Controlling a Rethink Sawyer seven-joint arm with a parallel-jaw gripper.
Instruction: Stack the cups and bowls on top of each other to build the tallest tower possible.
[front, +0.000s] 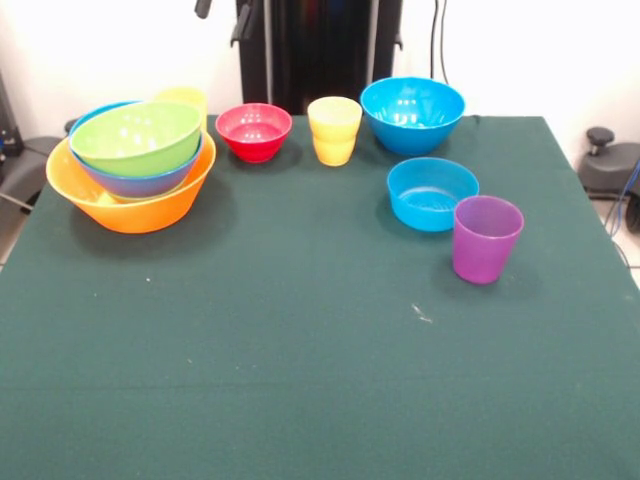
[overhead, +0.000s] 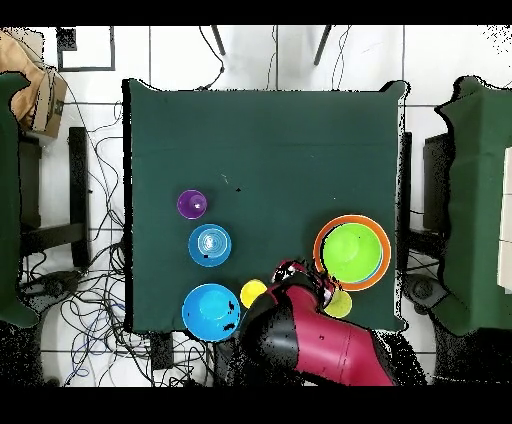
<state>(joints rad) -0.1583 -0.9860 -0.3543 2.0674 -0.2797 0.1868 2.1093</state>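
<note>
Front view: tower (front: 132, 165) beside red bowl (front: 253, 131).

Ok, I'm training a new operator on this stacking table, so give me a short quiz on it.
1. True or false: the purple cup stands inside the shallow blue bowl.
2. What sits topmost in the orange bowl? A: a red bowl. B: the lime green bowl. C: a purple cup.
3. Fill in: the front view shows ___ yellow cups.
Key: 1 false, it stands beside it. 2 B. 3 two.
</note>
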